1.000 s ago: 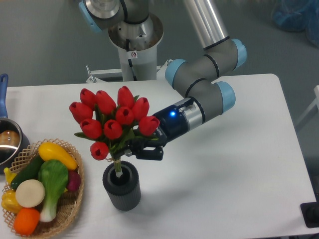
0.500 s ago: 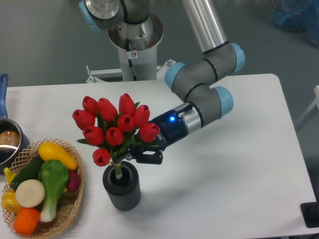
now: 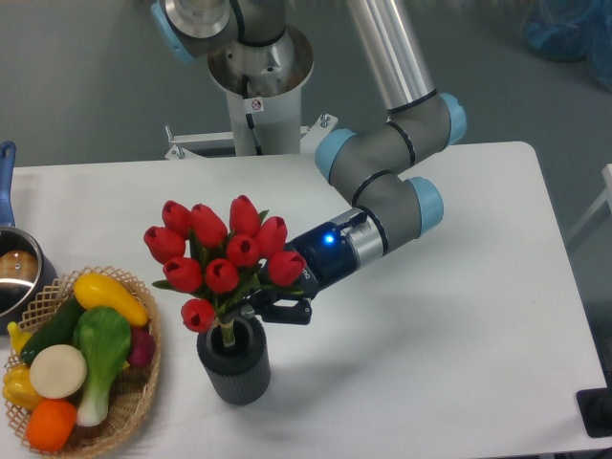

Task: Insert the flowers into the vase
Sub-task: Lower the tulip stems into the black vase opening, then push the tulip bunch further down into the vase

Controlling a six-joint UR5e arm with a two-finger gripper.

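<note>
The flowers (image 3: pixel 225 253), a bunch of red tulip buds with green leaves, stand over the vase (image 3: pixel 234 366) with their stems reaching down into its round mouth. The vase is dark grey, ribbed and upright near the table's front edge. My gripper (image 3: pixel 265 307) comes in from the right, just above the vase rim, and is shut on the stems below the buds. The lower ends of the stems are hidden inside the vase.
A wicker basket (image 3: pixel 134 402) of toy vegetables and fruit sits left of the vase at the front left. A metal pot (image 3: pixel 14 273) with a blue handle is at the left edge. The arm's base (image 3: pixel 258 76) stands behind the table.
The gripper has come down with the flowers. The bunch sits lower, with the stems deeper in the vase's mouth.
</note>
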